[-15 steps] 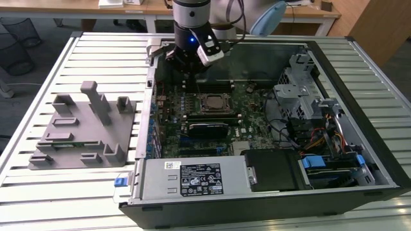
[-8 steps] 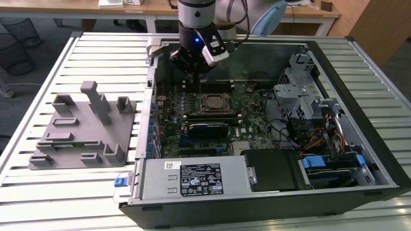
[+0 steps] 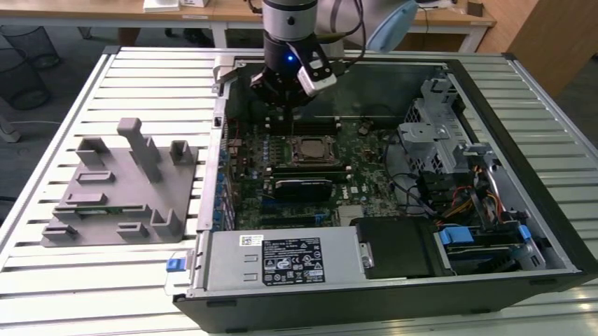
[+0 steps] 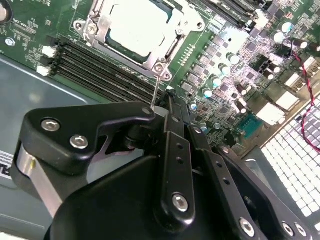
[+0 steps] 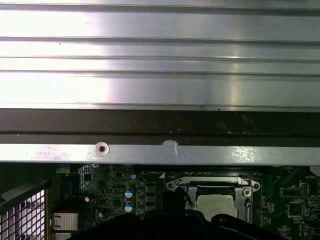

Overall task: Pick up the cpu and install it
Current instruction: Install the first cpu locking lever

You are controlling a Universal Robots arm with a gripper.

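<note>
Claw (image 4: pixel 170 100) close — cpu (image 4: pixel 137 27) seated in socket.

The exterior view looks steeply down from high above the slatted table (image 3: pixel 56 280), taking in the whole open computer case (image 3: pixel 551 210). Both wrist views sit close above the motherboard (image 4: pixel 240 60), sharing the socket frame (image 4: pixel 100 30) (image 5: pixel 215 186); the first also faces the case wall (image 5: pixel 160 125).

bright, even light; glare on the slatted table (image 5: pixel 160 60); close fingers (image 4: pixel 172 150) dark.
</note>
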